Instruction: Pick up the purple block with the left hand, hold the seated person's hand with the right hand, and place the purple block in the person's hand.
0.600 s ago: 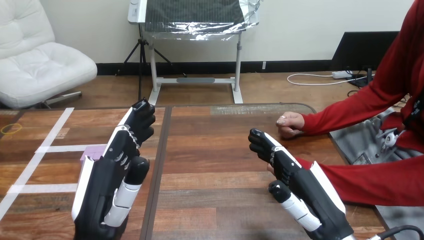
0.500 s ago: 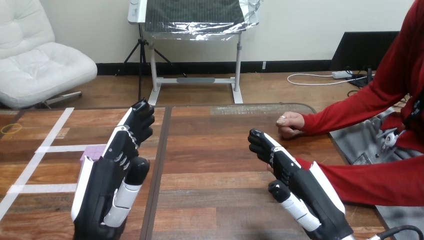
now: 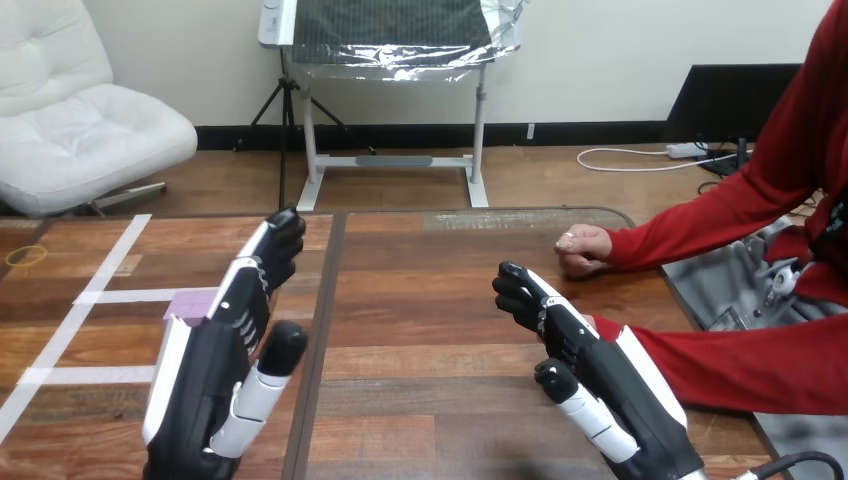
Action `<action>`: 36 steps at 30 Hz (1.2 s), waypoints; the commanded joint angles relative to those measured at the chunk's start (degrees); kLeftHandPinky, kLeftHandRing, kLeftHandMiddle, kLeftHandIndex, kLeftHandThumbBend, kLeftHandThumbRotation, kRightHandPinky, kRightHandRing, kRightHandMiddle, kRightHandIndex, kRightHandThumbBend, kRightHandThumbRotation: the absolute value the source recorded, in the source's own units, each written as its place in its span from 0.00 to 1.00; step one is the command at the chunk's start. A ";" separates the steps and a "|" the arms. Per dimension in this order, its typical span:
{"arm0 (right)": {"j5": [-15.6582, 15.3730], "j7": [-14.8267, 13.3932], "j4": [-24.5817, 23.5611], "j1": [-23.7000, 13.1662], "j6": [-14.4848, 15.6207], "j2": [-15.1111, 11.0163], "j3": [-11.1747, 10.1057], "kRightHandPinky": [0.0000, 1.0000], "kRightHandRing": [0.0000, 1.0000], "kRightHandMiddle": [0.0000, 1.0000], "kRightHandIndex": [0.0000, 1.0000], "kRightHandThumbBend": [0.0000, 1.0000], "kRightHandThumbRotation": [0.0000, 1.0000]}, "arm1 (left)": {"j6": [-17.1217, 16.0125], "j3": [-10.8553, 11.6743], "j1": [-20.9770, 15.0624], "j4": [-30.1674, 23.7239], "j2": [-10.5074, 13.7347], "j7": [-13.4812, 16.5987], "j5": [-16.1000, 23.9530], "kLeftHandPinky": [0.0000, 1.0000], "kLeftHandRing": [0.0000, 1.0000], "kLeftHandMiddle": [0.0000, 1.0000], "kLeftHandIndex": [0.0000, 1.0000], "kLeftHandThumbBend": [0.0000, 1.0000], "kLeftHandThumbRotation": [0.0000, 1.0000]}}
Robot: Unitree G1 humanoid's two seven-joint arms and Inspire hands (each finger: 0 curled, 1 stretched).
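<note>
- While the left robot hand (image 3: 215,350) hangs over the left half of the tabletop (image 3: 420,330), its fingers reach straight forward and its thumb juts out to the side; it grips nothing.
- The purple block (image 3: 186,303) lies flat on the tabletop just behind that hand's fingers, which cover its right part. Whether the fingers touch the block cannot be told.
- A white tape line (image 3: 120,296) runs along the tabletop from the left up to the block.
- The right robot hand (image 3: 600,385) is over the right half of the tabletop, well apart from the block. Its fingers are loosely bent and its thumb is held apart, with nothing seen in its grasp.
- The person's hand (image 3: 582,247) rests as a loose fist on the tabletop near the far right edge, beyond the right robot hand's fingertips and clear of them.
- A red-sleeved forearm (image 3: 740,365) lies nearer, running in behind the right robot hand. Its end is hidden there, so contact between the two cannot be judged.
</note>
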 commanded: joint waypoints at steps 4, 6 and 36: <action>0.31 -1.17 -2.68 -3.04 0.24 -0.12 0.32 0.95 0.91 0.92 0.94 0.85 0.92 | 1.57 3.19 -9.59 2.85 6.02 2.04 2.00 0.88 0.91 0.91 0.89 0.87 0.87; 0.13 -1.32 -2.56 -3.17 0.07 -0.11 0.33 0.95 0.91 0.92 0.94 0.85 0.92 | 2.96 3.70 -11.22 3.34 7.31 2.22 2.04 0.88 0.90 0.90 0.89 0.87 0.86; 0.18 -1.76 -3.67 -2.73 0.91 -0.01 -0.04 0.93 0.90 0.91 0.94 0.85 0.93 | 6.33 5.92 -32.30 18.18 20.80 8.37 10.07 0.88 0.93 0.93 0.92 0.70 0.68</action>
